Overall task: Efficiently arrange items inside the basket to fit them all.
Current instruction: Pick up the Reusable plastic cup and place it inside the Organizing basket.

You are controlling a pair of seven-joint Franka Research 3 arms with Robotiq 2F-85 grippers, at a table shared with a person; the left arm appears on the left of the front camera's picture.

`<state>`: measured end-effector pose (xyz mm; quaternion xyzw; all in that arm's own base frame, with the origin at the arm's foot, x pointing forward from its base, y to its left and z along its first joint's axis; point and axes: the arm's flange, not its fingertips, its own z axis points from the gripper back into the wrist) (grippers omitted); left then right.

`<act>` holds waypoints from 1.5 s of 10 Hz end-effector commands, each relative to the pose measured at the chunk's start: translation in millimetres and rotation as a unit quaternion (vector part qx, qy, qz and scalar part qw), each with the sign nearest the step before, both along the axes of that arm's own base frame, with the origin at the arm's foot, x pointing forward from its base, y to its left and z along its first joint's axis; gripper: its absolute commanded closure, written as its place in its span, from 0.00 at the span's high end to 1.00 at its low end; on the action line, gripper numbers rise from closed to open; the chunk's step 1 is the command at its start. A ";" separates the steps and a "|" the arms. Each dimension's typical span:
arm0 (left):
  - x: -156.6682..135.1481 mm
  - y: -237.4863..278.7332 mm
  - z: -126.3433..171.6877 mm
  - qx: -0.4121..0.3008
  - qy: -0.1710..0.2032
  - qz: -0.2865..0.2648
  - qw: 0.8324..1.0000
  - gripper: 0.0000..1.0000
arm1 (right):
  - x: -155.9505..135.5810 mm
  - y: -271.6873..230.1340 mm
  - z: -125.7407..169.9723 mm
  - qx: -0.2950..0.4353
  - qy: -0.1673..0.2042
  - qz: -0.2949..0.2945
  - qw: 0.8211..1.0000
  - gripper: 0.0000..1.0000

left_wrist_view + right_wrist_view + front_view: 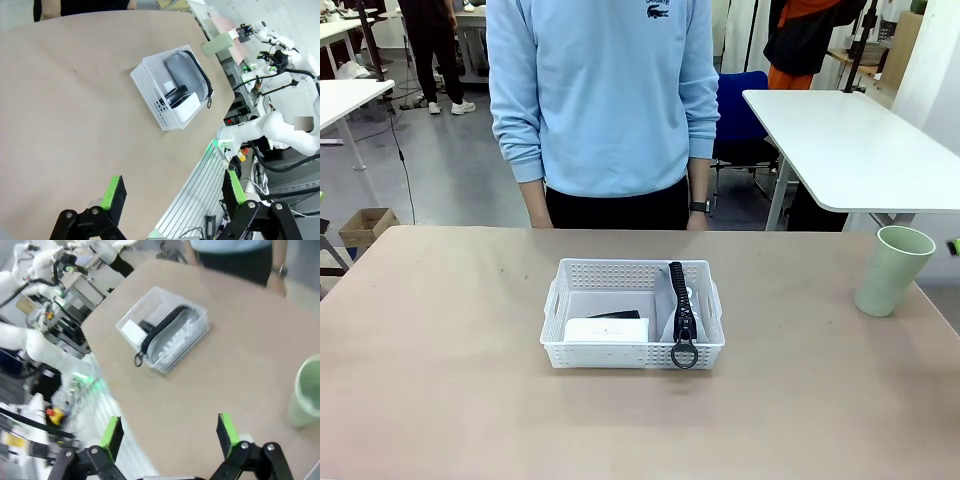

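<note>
Left gripper (174, 190): green-padded fingers (114, 192) spread wide, nothing between them, touching nothing. One finger hangs over the table (440, 350), the other past its edge. Right gripper (169, 431): fingers (226, 430) equally wide apart, nothing held, nothing in contact. Basket (610, 355): white, perforated, standing on the table. In the left wrist view the basket (152, 102) lies well beyond the fingertips, ahead of the gap between them. In the right wrist view the basket (197, 335) is likewise far ahead of the fingertips, roughly in line with the gap. Contents of the basket follow. Grey pouch (670, 325), with black zipper uppermost, stands on its long edge along one side wall. Its ring pull (684, 354) hangs over the rim on the robot's side. The pouch (185, 75) is the part of the load farthest from the left fingers, and the pouch (170, 337) is nearest to the right fingers. White box (606, 329): flat, in the other half of the basket, against the robot-side wall. Black stapler (617, 314): just behind the box, partly hidden by it. Pale green cup (892, 270): upright on the table, outside the basket and well apart from it. The cup (306, 392) is ahead of and outboard of one right finger, and is cut by the frame edge. From the left wrist, the cup (217, 45) sits beyond the basket, far from both fingers. Person (600, 100): standing at the far side of the table, arms down.
</note>
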<state>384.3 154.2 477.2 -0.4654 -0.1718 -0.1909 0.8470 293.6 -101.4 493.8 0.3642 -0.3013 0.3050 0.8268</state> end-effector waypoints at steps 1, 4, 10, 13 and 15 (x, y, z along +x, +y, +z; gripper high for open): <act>-2.7 -0.6 0.5 0.004 0.000 0.002 1.000 1.00 | -21.3 20.2 -33.4 0.025 -0.211 0.036 0.977 1.00; -2.7 -0.6 0.5 0.004 0.000 0.002 1.000 1.00 | 6.9 -9.5 13.5 -0.005 -0.150 0.019 0.988 1.00; -2.7 -0.6 0.5 0.004 0.000 0.002 1.000 1.00 | 56.4 -45.7 8.9 0.045 -0.274 0.049 0.959 1.00; -2.7 -0.6 0.5 0.004 0.000 0.002 1.000 1.00 | 81.5 -122.9 -21.2 0.054 -0.350 0.106 0.929 1.00; -2.7 -0.6 0.5 0.004 0.000 0.002 1.000 1.00 | 107.6 -156.9 -55.8 0.025 -0.369 0.104 0.923 1.00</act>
